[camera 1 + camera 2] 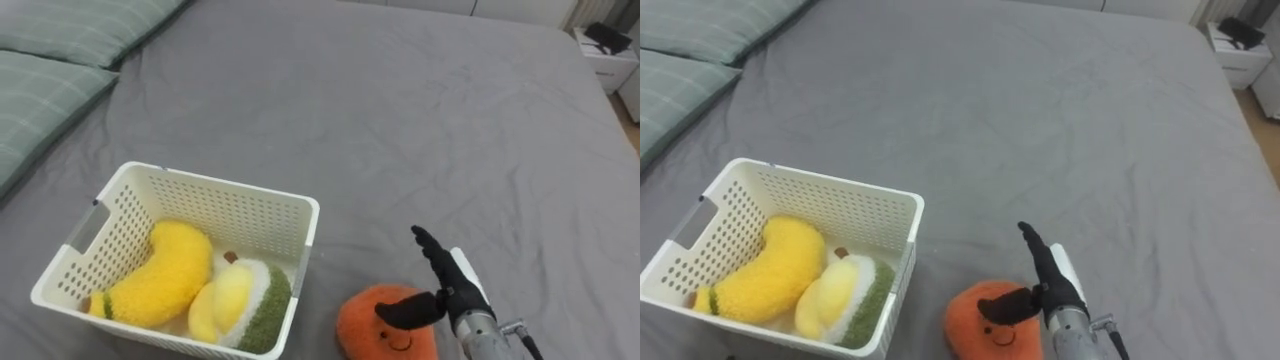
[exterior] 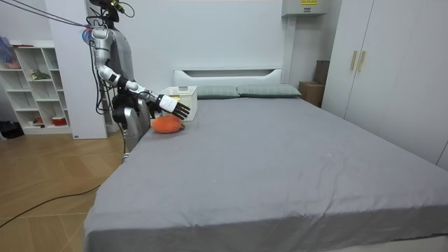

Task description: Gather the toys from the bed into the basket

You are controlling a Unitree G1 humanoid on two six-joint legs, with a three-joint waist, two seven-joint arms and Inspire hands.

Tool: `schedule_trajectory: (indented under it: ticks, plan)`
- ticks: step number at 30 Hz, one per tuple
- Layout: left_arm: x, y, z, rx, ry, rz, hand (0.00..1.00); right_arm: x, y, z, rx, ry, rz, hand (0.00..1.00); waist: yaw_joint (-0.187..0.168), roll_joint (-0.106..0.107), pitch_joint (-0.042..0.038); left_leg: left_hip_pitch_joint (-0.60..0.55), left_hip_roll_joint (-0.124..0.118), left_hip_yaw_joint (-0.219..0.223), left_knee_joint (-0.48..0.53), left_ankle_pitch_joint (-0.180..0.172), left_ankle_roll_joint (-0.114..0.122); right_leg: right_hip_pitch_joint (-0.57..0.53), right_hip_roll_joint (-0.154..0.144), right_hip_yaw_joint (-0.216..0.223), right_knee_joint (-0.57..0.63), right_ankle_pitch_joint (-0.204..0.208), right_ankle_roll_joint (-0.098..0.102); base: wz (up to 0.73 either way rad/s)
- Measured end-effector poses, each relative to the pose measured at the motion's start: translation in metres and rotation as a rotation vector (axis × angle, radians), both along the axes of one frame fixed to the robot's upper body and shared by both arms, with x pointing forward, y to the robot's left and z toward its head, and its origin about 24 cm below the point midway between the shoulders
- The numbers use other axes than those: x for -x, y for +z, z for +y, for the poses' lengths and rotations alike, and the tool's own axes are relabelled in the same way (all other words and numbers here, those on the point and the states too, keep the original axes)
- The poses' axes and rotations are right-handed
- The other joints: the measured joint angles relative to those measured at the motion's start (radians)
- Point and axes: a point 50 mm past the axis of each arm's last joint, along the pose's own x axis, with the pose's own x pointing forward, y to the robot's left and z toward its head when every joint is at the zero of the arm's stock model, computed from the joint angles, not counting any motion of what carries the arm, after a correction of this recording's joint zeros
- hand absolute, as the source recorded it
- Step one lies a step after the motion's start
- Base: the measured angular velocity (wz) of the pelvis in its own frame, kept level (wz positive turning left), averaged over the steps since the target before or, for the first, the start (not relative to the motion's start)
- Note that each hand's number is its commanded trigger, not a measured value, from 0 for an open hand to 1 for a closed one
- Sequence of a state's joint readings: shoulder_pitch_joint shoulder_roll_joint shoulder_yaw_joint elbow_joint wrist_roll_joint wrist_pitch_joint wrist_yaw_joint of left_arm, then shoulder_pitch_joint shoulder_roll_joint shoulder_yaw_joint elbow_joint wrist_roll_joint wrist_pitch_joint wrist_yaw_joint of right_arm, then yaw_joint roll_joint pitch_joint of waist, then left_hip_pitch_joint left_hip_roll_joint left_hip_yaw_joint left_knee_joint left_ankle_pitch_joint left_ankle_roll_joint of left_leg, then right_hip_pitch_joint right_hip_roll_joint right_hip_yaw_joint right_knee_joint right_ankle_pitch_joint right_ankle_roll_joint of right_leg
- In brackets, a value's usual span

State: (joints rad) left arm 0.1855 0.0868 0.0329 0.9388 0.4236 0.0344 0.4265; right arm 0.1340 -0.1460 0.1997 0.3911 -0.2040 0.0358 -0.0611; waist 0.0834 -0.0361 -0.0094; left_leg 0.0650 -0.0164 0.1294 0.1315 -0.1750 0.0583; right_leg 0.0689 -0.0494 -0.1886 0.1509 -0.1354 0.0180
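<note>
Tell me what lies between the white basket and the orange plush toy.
Bare grey bedsheet separates the white basket from the orange plush toy, seen in the left eye view.

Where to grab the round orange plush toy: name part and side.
Take the round orange plush toy across its domed top, from above and its right, where the open right hand is; the white perforated plastic basket stands close on its left.

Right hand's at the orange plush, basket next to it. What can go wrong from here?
The right hand is open beside the orange toy, thumb over it: a shallow close may squeeze the round plush away.
The basket already holds two plush toys: the orange one may catch its rim.
</note>
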Motion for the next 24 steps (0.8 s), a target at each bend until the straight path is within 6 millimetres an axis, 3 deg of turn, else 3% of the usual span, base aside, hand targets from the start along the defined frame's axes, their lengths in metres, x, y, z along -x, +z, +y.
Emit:
schedule_trajectory:
  ticks: [10, 15, 22, 23, 24]
  plan:
    - [-0.002, 0.002, 0.001, -0.002, -0.005, -0.014, 0.0, 0.013, -0.016, 0.0, 0.017, 0.047, 0.096, 0.0, 0.005, -0.024, 0.0127, -0.024, 0.0, -0.005, 0.003, 0.0, 0.0, -0.02, 0.0, -0.004, 0.0, 0.0, 0.0, 0.0]
    - [-0.002, 0.002, 0.001, -0.007, -0.011, -0.014, 0.0, 0.024, -0.029, 0.0, 0.047, 0.083, 0.175, 0.0, 0.003, -0.027, 0.0098, -0.022, -0.002, -0.024, 0.004, 0.0, 0.0, -0.016, -0.001, -0.022, -0.001, 0.0, 0.0, 0.09]
    - [-0.001, 0.002, 0.001, -0.007, -0.017, -0.011, 0.0, 0.026, -0.035, 0.0, 0.058, 0.095, 0.214, 0.0, 0.002, -0.025, 0.0127, -0.021, -0.003, -0.028, 0.003, 0.0, 0.0, -0.013, -0.002, -0.032, -0.001, 0.0, 0.0, 0.01]
    - [-0.001, 0.002, 0.001, -0.008, -0.016, -0.01, 0.0, 0.026, -0.035, 0.0, 0.056, 0.097, 0.216, 0.15, 0.002, -0.024, 0.0129, -0.021, -0.003, -0.028, 0.003, 0.0, 0.0, -0.013, -0.002, -0.032, -0.001, 0.0, 0.0, 0.0]
    - [-0.001, 0.002, 0.001, -0.008, -0.016, -0.009, 0.0, 0.027, -0.035, 0.0, 0.054, 0.1, 0.22, 0.45, 0.001, -0.024, 0.0134, -0.022, -0.003, -0.029, 0.003, 0.0, 0.0, -0.012, -0.001, -0.033, -0.001, 0.0, 0.0, 0.0]
